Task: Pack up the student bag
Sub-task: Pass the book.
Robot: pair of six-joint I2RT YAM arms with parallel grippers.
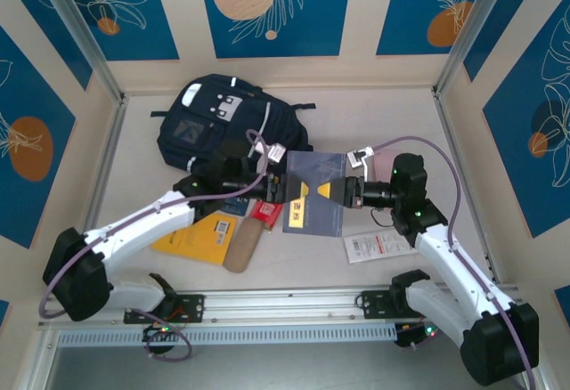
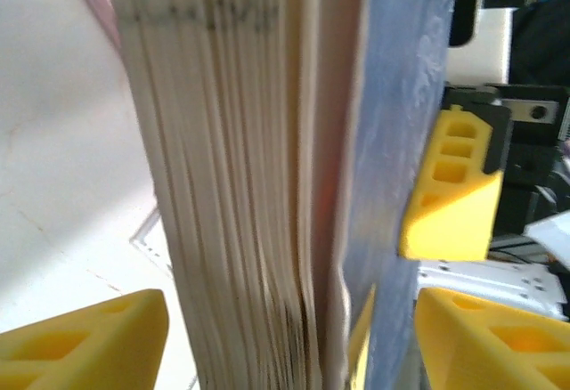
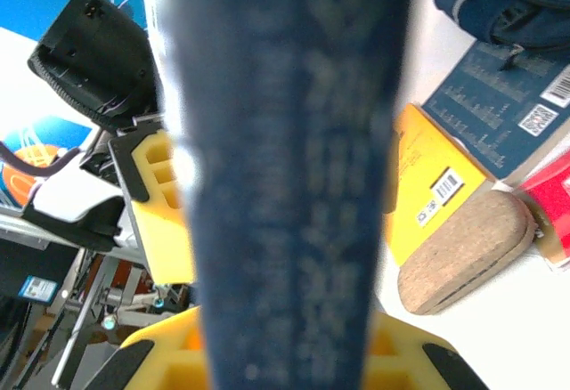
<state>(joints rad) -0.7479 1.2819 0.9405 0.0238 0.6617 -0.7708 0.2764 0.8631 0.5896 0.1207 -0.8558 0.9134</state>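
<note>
Student bag point(image 1: 227, 118) far left, blue book point(image 1: 313, 192) mid-air near it; right gripper point(image 1: 340, 191) pinching book, left gripper point(image 1: 274, 190) flanks it, grip can't tell tbh. Sloppy handover = book drops imo.

The student bag point(image 1: 227, 118) lies at the far side of the surface point(image 1: 392, 123), left of centre. Nearer than it, a book point(image 1: 313, 192) sits between the left gripper point(image 1: 274, 187) and the right gripper point(image 1: 343, 191). A booklet point(image 1: 191, 239) and a cork block point(image 1: 242, 246) lie near left, and a paper slip point(image 1: 378, 247) lies near right.
</note>
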